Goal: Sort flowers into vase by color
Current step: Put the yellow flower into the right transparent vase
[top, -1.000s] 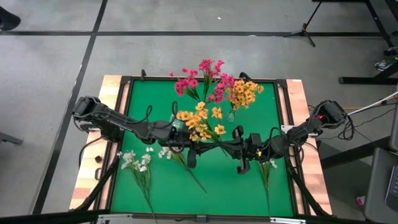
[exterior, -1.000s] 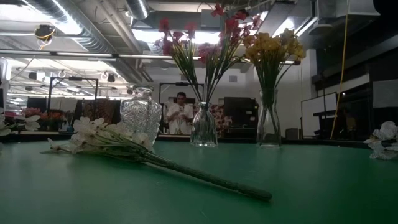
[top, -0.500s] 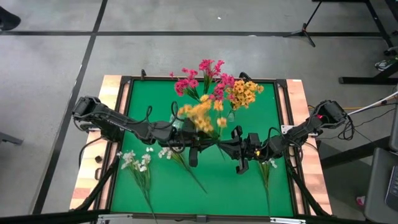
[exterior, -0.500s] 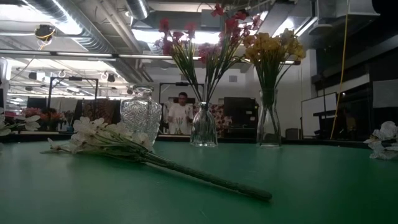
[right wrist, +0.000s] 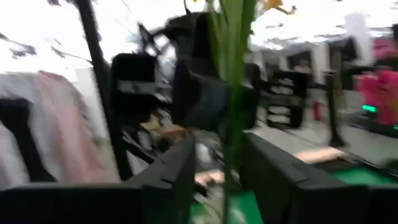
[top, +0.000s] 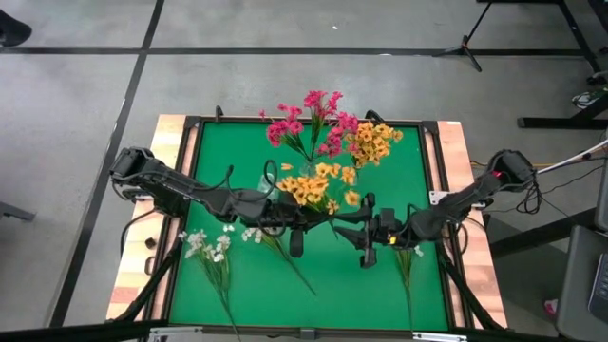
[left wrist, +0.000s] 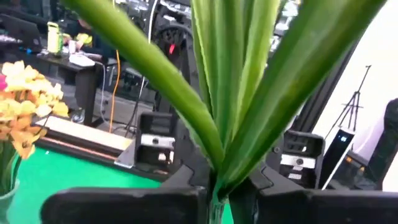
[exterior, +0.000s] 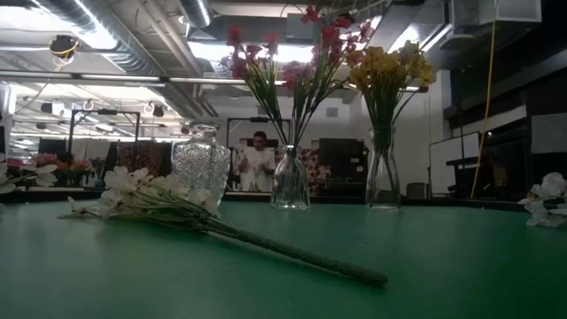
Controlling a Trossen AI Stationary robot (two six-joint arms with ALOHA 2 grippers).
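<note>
The yellow-orange sprig (top: 318,185) is held up over the middle of the green surface (top: 380,285), its stem pinched in the closed jaws of the left gripper (top: 302,224), as the left wrist view shows with the green stalks (left wrist: 230,93) rising out of the shut fingers. The right gripper (top: 353,226) sits just beside it, jaws parted around the stem without clamping it. White sprigs (top: 211,252) lie on the near side, while magenta-pink flowers (top: 309,119) and more yellow-orange flowers (top: 372,142) stand in glass vases (exterior: 291,182) at the far edge.
</note>
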